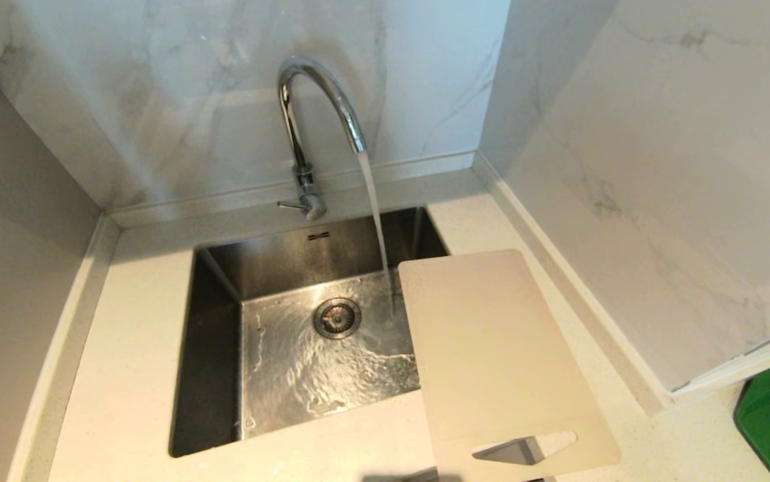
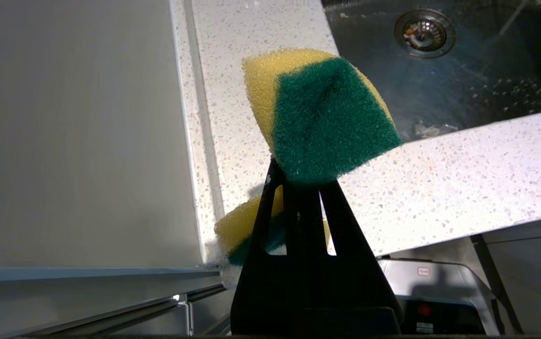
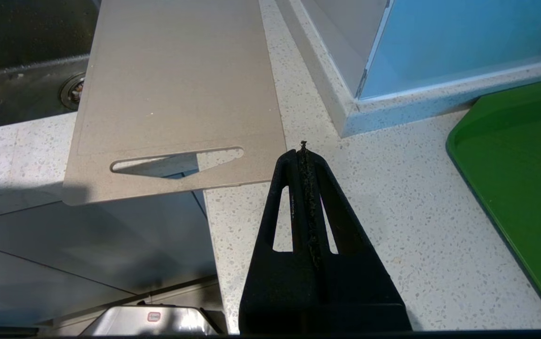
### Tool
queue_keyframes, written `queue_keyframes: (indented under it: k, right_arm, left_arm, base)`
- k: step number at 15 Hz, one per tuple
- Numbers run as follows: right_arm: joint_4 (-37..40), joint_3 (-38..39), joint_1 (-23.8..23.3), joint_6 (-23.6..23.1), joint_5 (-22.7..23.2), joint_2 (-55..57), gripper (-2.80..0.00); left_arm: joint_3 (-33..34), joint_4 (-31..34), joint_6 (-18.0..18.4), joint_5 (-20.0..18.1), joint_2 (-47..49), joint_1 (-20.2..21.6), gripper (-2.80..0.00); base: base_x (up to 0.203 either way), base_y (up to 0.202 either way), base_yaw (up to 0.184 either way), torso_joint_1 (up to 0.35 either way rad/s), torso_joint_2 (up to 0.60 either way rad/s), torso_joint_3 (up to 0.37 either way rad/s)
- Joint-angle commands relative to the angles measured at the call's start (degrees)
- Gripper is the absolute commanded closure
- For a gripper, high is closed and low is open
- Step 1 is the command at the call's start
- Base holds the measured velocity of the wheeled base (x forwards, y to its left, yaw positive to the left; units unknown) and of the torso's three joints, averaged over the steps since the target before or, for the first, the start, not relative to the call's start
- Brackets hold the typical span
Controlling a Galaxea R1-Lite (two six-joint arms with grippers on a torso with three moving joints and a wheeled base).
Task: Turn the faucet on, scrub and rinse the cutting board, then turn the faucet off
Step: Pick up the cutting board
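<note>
Yellow-and-green sponge (image 2: 317,117), beige cutting board (image 1: 492,348), speckled white counter (image 3: 393,226), green tray (image 3: 524,179)

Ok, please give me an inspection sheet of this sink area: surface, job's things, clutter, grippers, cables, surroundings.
Surface: speckled white counter around a steel sink, its floor wet.
Job's things: faucet running; cutting board lies on the counter beside the sink, one edge over the basin, handle end past the counter's front edge.
Clutter: green tray on the counter, on the robot's right.
Grippers: left gripper shut on a yellow-green sponge; right gripper shut, empty, beside the board.
Cables: nothing seen.
Surroundings: marble walls.
</note>
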Motion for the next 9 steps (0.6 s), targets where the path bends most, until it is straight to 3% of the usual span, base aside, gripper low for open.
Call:
queue_keyframes:
  k: [1,9]
  right_arm:
    - [-0.02,0.06,0.05,0.00,0.00,0.03,0.00]
    - [-0.04,0.09,0.01,0.00,0.00,0.00,0.00]
  left_arm:
    - [0.29,0.22,0.55,-0.20,0.35,0.86,0.00]
    - [0.29,2.30,-0.06,-0.92,0.32,0.86,0.00]
  base:
    - [0.000,0.000,0.000,0.000,0.00,0.000]
    - [0.000,0.000,0.000,0.000,0.00,0.000]
